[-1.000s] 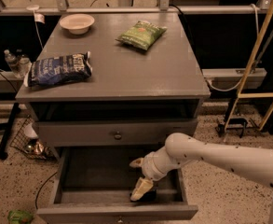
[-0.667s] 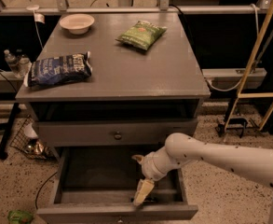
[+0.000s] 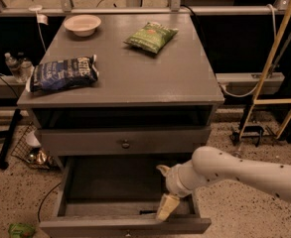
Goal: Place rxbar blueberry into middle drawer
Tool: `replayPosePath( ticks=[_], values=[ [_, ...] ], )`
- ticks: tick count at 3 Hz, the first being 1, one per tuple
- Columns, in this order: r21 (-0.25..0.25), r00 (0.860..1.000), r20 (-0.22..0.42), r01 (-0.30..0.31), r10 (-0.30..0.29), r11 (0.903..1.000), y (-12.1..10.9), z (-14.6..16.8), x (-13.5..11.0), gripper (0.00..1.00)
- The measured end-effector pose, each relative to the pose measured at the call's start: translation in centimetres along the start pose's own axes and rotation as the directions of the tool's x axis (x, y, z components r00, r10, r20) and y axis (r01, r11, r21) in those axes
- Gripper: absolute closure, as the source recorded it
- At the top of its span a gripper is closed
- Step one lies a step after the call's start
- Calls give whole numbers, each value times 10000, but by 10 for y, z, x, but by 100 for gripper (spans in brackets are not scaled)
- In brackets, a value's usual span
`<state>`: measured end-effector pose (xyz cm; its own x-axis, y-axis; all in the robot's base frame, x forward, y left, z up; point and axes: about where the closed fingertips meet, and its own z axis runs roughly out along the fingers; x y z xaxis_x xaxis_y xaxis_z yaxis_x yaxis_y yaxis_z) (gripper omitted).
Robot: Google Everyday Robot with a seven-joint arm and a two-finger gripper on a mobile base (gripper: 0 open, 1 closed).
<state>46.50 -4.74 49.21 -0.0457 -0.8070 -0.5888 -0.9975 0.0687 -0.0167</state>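
The middle drawer [image 3: 65, 192] is pulled open below a closed drawer with a round knob [image 3: 125, 144]. My gripper [image 3: 165, 190] reaches into the open drawer at its right front. Its fingers are spread apart and hold nothing; one fingertip [image 3: 167, 207] points down near the front panel. A small thin dark object [image 3: 147, 212] lies on the drawer floor just left of that fingertip, by the front wall. It looks like the rxbar blueberry, though only a sliver shows.
On the cabinet top [image 3: 150, 78] lie a large dark blue chip bag [image 3: 63, 73] at the left, a green snack bag [image 3: 151, 36] at the back, and a white bowl [image 3: 82, 24] at the back left. A yellow ladder frame [image 3: 279, 58] stands to the right.
My gripper has shifted to the right inside the drawer, and its fingers are still spread apart. Things on the cabinet top have not moved.
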Motion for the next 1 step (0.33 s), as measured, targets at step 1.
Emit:
replayPosePath(
  ticks=[1],
  values=[
    [588, 9991, -46, -426, 429, 9974, -4, -29, 35, 0]
  ],
)
